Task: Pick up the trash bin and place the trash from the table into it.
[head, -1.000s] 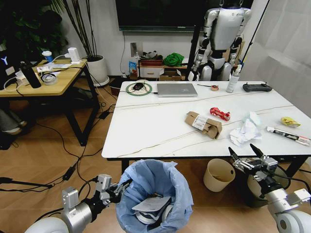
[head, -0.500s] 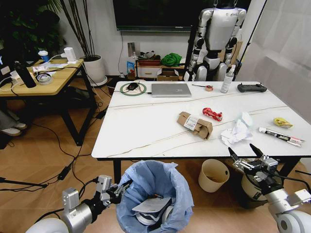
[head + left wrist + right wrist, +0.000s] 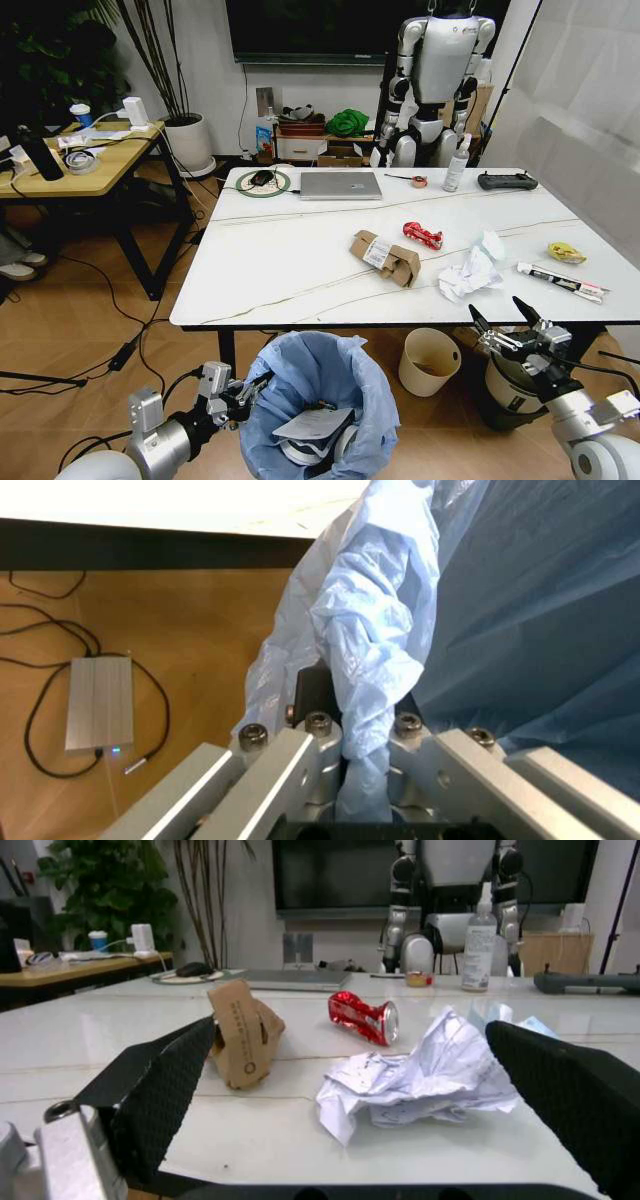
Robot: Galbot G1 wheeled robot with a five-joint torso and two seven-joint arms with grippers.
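Note:
The trash bin (image 3: 318, 400), lined with a crinkly light-blue bag, hangs low in front of me, below the near edge of the table (image 3: 290, 270). My left gripper (image 3: 245, 390) is shut on the bin's bag-covered rim; in the left wrist view its fingers (image 3: 300, 757) clamp the blue plastic (image 3: 375, 645). White litter (image 3: 310, 425) lies inside the bin. Trash lies on the table: a torn cardboard box (image 3: 387, 257) (image 3: 242, 1031), a crushed red can (image 3: 423, 235) (image 3: 362, 1014), crumpled tissues (image 3: 468, 272) (image 3: 420, 1080), a yellow peel (image 3: 566, 252) and a pink-white packet (image 3: 562, 283). My right gripper (image 3: 497, 312) (image 3: 350, 1027) hovers open at the table's near right edge, facing the tissues.
A silver laptop (image 3: 340, 185), a black controller (image 3: 507, 181) and a spray bottle (image 3: 457, 163) stand at the table's far side. A cream bucket (image 3: 430, 360) and a grey-black bin (image 3: 510, 385) sit under the table. A wooden desk (image 3: 80, 160) stands left, a humanoid robot (image 3: 435, 80) behind.
The whole head view has shifted, so the camera moved: the table and its litter now sit further left. Both grippers and the bin keep their places in the picture.

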